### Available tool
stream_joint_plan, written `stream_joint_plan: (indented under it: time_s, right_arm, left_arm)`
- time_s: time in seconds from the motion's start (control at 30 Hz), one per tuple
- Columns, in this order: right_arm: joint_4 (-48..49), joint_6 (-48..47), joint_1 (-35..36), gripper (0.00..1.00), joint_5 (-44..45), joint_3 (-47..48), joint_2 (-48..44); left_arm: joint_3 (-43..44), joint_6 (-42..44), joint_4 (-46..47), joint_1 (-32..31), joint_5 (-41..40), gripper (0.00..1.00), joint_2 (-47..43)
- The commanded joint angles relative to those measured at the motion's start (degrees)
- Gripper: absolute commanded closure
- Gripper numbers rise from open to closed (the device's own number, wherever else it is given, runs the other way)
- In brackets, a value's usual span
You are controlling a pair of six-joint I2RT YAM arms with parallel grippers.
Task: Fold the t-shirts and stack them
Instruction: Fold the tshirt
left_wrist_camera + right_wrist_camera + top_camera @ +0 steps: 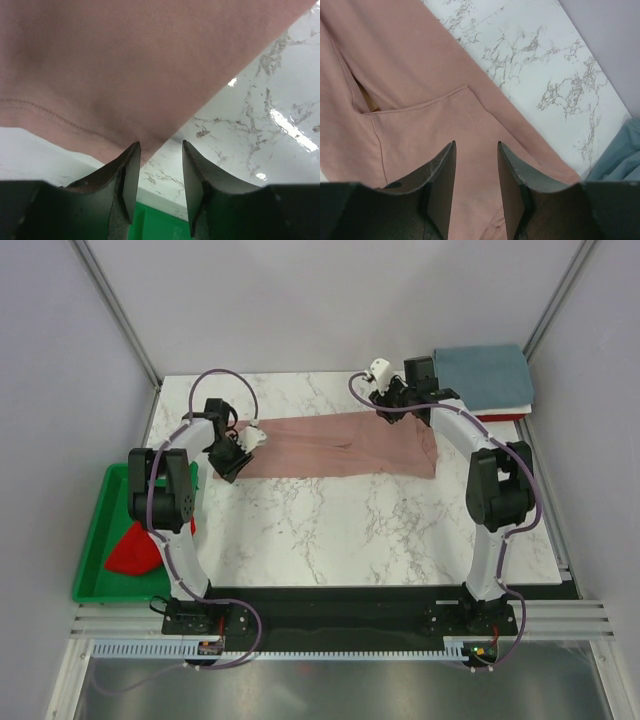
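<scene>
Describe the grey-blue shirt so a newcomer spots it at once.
Start at the white marble table and go to its far right corner. The grey-blue t-shirt lies there, folded into a rectangle; the pink t-shirt is spread long, the red t-shirt sits in the green tray.

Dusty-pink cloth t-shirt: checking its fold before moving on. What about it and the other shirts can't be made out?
- Left end of the dusty-pink cloth t-shirt: top view, partly under the left gripper; left wrist view crops it.
- Bright red t-shirt in the green plastic tray: top view, partly behind the left arm.
- Grey-blue folded t-shirt: right wrist view, only a corner shows.
</scene>
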Motion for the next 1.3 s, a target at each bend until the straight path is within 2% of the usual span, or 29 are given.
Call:
stream_joint_plan:
  time_s: [0.0,0.1,0.13,0.2,0.33,0.43,0.53,0.67,1.0,1.13,1.27]
  right_arm:
    - [0.5,0.8,0.3,0.54,-0.2,-1.5,-4.6]
    - [0.5,0.8,0.2,0.54,0.5,-3.5,-5.9]
    - [0.4,0.9,0.2,0.54,0.6,-4.0,-6.4]
    - [-0.1,1.0,0.2,0.55,2.0,-5.9,-8.2]
    - [-3.7,2.9,-0.2,0.57,5.3,-9.3,-10.7]
    - [-5.7,2.8,-0.2,0.57,9.1,-11.8,-11.3]
    - [-8.6,3.3,-0.1,0.59,10.3,-9.4,-9.1]
    - [-9.4,2.2,-0.2,0.6,12.6,-7.6,-5.1]
    - [-16.4,0.3,-0.2,0.61,16.7,2.1,5.7]
    - [-16.5,-0.7,-0.1,0.62,17.7,5.6,9.1]
    - [-17.0,-1.6,0.1,0.62,18.5,11.7,16.2]
  left_arm:
    - [2.5,2.9,1.4,-0.3,-1.4,0.53,2.1]
    - [3.1,2.2,1.5,-0.8,-2.8,0.66,4.6]
    - [3.3,1.6,1.5,-0.9,-3.1,0.81,5.3]
    - [3.6,0.8,1.5,-1.1,-3.5,0.98,5.7]
    - [-0.2,2.9,-0.9,-1.9,-2.6,0.98,0.8]
    - [-4.0,5.2,-4.9,-2.7,-2.0,0.98,-6.1]
    - [-7.2,6.9,-10.7,-3.2,-0.2,0.98,-11.6]
    - [-13.4,7.5,-13.9,-6.0,0.9,0.98,-18.1]
    - [-24.4,-1.0,-20.3,-17.0,7.8,0.98,-31.1]
    - [-27.9,-3.3,-20.6,-19.9,10.4,0.98,-32.7]
    - [-29.8,-6.1,-21.7,-23.9,14.4,0.97,-34.2]
